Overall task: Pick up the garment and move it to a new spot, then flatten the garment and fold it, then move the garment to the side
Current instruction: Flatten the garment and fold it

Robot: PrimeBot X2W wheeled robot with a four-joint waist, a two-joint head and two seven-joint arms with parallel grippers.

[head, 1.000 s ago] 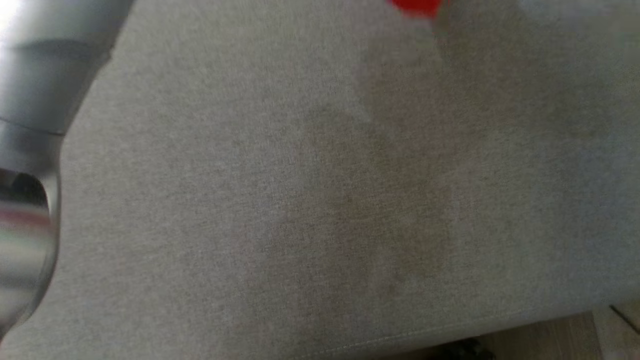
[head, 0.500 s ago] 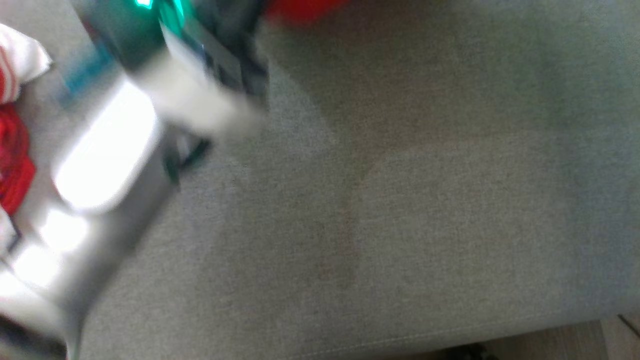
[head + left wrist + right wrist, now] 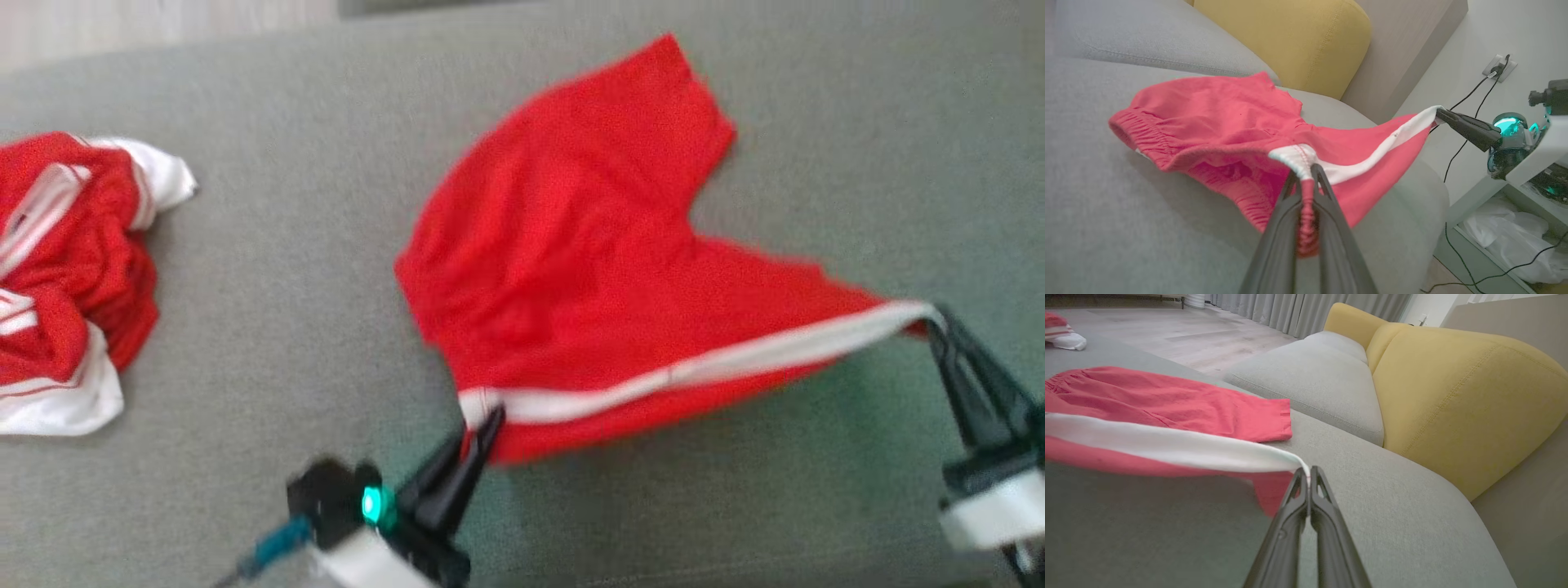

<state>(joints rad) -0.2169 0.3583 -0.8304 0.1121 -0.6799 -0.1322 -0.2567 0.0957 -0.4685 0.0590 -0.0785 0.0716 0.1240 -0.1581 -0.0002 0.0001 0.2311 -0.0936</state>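
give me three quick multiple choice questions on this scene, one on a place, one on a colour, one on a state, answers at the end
1. Where does the crumpled red-and-white heap lie relative to the red shorts?
A. to the robot's left of them
B. on top of them
C. to the robot's right of them

2. What colour is the stripe along the shorts' near edge?
A. blue
B. white
C. black

3. How do the left pincer and right pincer stand?
A. both open above the shorts
B. one shut, one open
C. both shut on the shorts

Answers:
1 A: in the head view the heap sits at the far left of the grey cushion, apart from the shorts.
2 B: the band is white against the red cloth.
3 C: each wrist view shows cloth pinched between closed fingers.
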